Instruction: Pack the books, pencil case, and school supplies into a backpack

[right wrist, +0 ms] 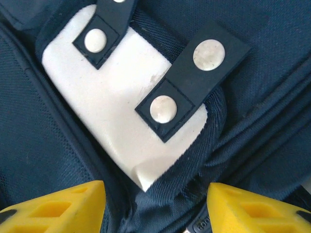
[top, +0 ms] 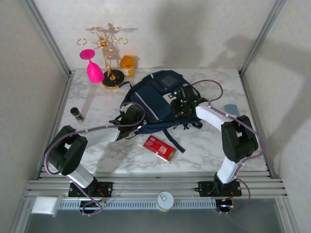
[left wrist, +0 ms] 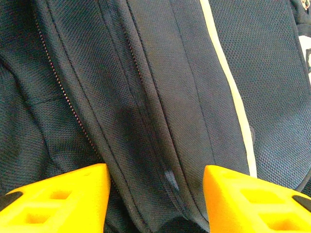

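Left jaws: half spread, one finger on each side of a raised seam of the backpack. I cannot tell whether they pinch it or only straddle it.
Right jaws: apart, fingers flanking the pocket rim under the white patch, with nothing visibly clamped.
Why there: I judge both arms are at the cloth to find or hold an opening, since nothing goes in while the backpack lies flat.
Backpack: in the middle of the desk, front up, between my two arms.
Box: red, flat on the desk just in front of the backpack. I reckon it waits there until a mouth is open.
Case: grey-blue, beside my right arm and partly hidden by it.
Next: one side should lift the rim so the other can fetch the box.
Risk: soft cloth may slip from a shallow pinch.
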You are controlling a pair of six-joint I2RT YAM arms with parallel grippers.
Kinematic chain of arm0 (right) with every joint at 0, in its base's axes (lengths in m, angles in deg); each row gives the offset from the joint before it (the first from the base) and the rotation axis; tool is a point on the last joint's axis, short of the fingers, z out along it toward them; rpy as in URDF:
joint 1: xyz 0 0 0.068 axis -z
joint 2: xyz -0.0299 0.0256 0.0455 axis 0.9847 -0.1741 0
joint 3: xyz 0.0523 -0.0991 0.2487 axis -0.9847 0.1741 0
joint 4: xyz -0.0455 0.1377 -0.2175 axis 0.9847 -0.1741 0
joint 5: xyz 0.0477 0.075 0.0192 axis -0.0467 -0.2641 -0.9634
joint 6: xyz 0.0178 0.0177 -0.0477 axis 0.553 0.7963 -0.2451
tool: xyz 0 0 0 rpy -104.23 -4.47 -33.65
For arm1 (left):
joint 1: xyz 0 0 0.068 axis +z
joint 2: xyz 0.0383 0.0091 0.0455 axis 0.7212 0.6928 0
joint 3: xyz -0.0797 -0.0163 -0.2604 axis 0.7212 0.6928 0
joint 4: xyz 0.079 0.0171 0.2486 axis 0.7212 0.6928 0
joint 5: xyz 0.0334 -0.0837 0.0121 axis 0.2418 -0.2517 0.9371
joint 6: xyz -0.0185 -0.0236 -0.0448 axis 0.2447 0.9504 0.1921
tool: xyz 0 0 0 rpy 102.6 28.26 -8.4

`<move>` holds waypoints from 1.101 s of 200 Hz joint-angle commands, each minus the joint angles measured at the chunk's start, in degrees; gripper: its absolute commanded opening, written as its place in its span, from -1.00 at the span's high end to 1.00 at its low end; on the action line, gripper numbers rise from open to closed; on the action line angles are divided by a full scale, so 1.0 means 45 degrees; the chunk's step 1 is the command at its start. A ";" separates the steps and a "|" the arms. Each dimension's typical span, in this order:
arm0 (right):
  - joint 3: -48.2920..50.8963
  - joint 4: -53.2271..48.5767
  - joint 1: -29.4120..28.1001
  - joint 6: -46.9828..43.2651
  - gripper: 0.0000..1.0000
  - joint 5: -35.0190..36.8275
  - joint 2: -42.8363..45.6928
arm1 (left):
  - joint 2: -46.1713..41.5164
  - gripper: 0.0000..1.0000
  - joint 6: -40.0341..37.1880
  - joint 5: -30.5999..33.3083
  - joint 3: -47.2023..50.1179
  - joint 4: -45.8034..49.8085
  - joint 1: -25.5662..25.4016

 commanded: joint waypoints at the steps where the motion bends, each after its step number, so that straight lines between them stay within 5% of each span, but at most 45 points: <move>1: -0.0629 0.0722 0.0147 0.0274 -0.12 -0.0455 -0.0553 | 0.0274 -0.06 -0.0307 0.0175 0.0143 0.0679 0.0126; 69: -0.0682 0.1678 0.0475 0.1384 0.12 -0.1000 -0.1155 | 0.0558 -0.12 -0.0484 -0.0274 0.0144 0.0377 0.0127; 88: -0.0493 0.2229 0.0509 0.1628 0.43 -0.1324 -0.1221 | 0.0560 -0.14 -0.0469 -0.0350 0.0142 0.0357 0.0127; 153: 0.0766 0.4022 0.0947 0.3000 1.00 -0.2142 0.0389 | 0.0654 -0.16 -0.0701 -0.0356 -0.0193 0.0445 0.0127; 220: 0.2540 0.5813 0.1924 0.4135 1.00 -0.4043 0.2140 | 0.1781 -0.15 -0.1075 -0.0545 -0.1422 -0.0233 0.0321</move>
